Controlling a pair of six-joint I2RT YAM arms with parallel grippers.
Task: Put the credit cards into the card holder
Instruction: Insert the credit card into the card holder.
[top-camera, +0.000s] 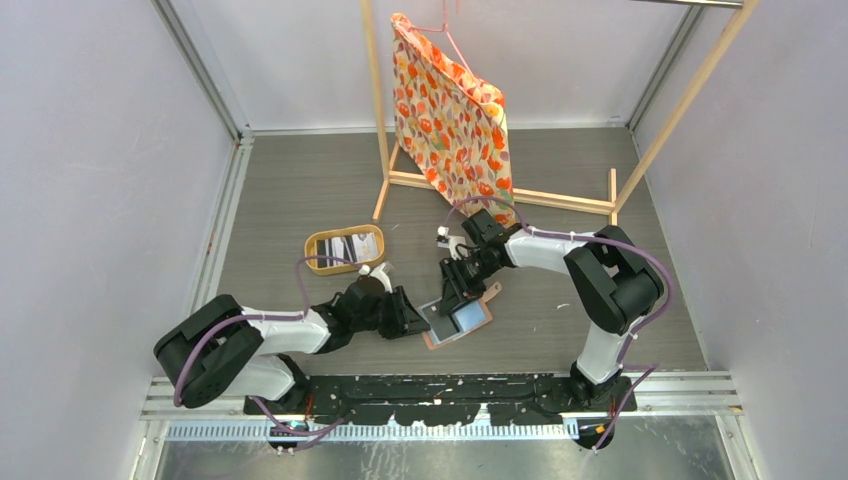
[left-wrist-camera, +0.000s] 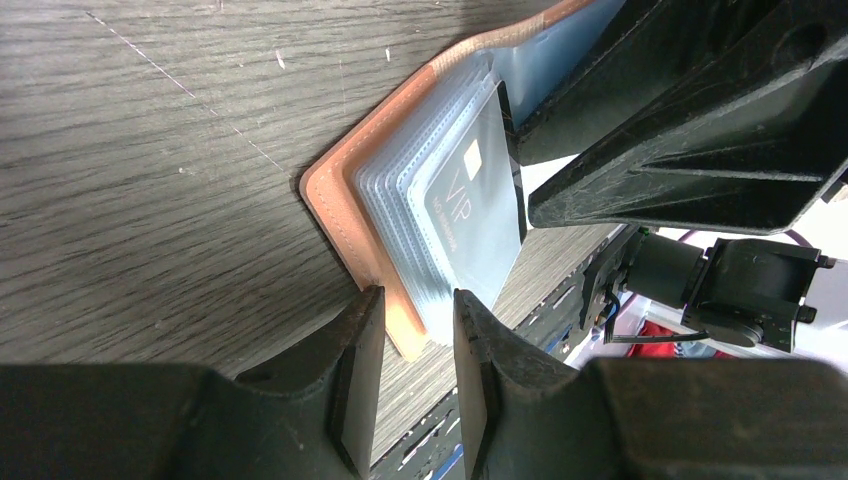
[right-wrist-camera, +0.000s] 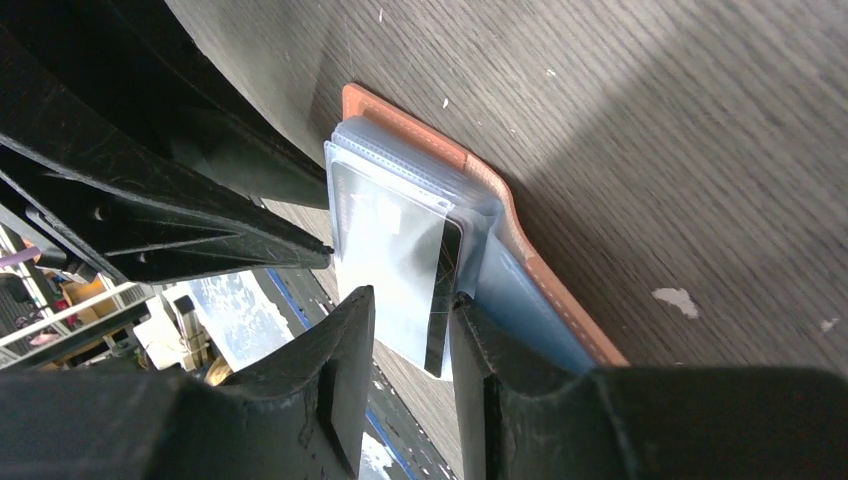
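**Pincers crowd the open card holder**

Card holder (top-camera: 466, 318) lies opened out on the counter (top-camera: 300, 190) near the front edge, between the two arms. Its salmon leather faces down and its grey-blue lining faces up. Its snap tab (top-camera: 492, 291) sticks out on the far right side.

The left pincer (left-wrist-camera: 417, 305) comes in low from the left. Its jaws are only narrowly parted and are clamped on the holder's near corner. The leather edge sits against one finger and the fan of clear sleeves (left-wrist-camera: 400, 200) against the other.

The right pincer (right-wrist-camera: 412, 298) reaches in from the far side with a similarly narrow gap. It stands parted at the end of a dark card (left-wrist-camera: 470, 215) marked VIP with a small pale chip. This card lies in the topmost sleeve, with one black edge showing past the plastic.

The two pincers sit just beside each other over the holder. In the left wrist view the right pincer's fingers hide the holder's far half. In the right wrist view the left pincer blocks only the upper left.

Near the left wrist, on its far side, is an oval yellow-rimmed tray (top-camera: 310, 252) with loose cards (top-camera: 347, 248) in it, black and white. At the back of the counter is a wooden rack (top-camera: 378, 100) with a floral bag (top-camera: 450, 120) hanging from it. The bag's lower corner hangs close above the right forearm.
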